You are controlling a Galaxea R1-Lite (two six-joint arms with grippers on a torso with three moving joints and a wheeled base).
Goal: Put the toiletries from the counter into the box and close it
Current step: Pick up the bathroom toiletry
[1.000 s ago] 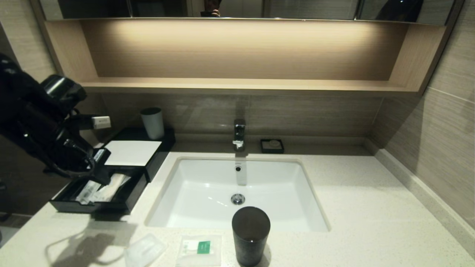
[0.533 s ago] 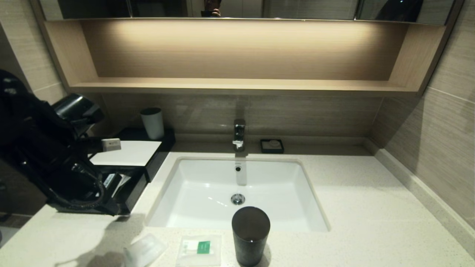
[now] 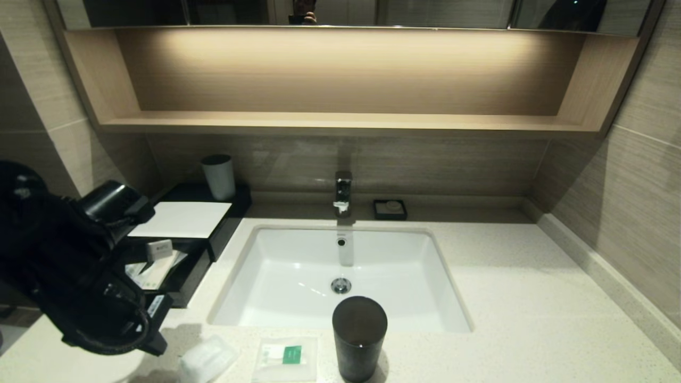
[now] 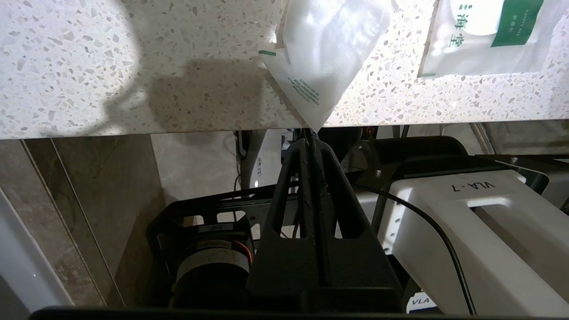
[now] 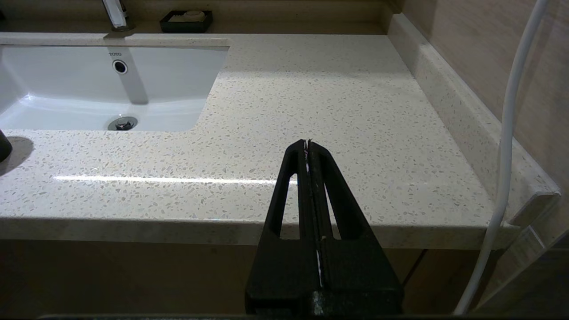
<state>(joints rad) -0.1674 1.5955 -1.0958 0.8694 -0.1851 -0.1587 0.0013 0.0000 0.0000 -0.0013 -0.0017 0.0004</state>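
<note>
We look down on a speckled off-white counter (image 3: 532,298) with a white sink (image 3: 298,282) set into it, a chrome tap (image 3: 343,192) behind the basin, brown tiled walls around, and a lit wooden shelf (image 3: 340,121) under a mirror. At the counter's left rear sits the black box (image 3: 223,223), its drawer (image 3: 186,276) pulled out toward us with wrapped toiletries (image 3: 151,271) lying inside, a white panel (image 3: 183,219) on its top, and a white cup (image 3: 218,176) standing at its back. A small soap dish (image 3: 390,209) sits right of the tap. Along the front edge lie a clear packet (image 3: 207,359) and, just right of it, a white sachet (image 3: 286,357) with a green label; a dark cup (image 3: 359,338) stands right of the sachet, in front of the sink. Our left arm fills the lower left and hides part of the drawer and the counter's front-left corner. In the wrist view the left gripper (image 4: 312,138) hangs off the counter's front edge, its tip just by the packet's overhanging corner, jaws pressed together and holding nothing. The right gripper (image 5: 307,143) is parked before the counter's right front edge, jaws likewise closed and empty.
</note>
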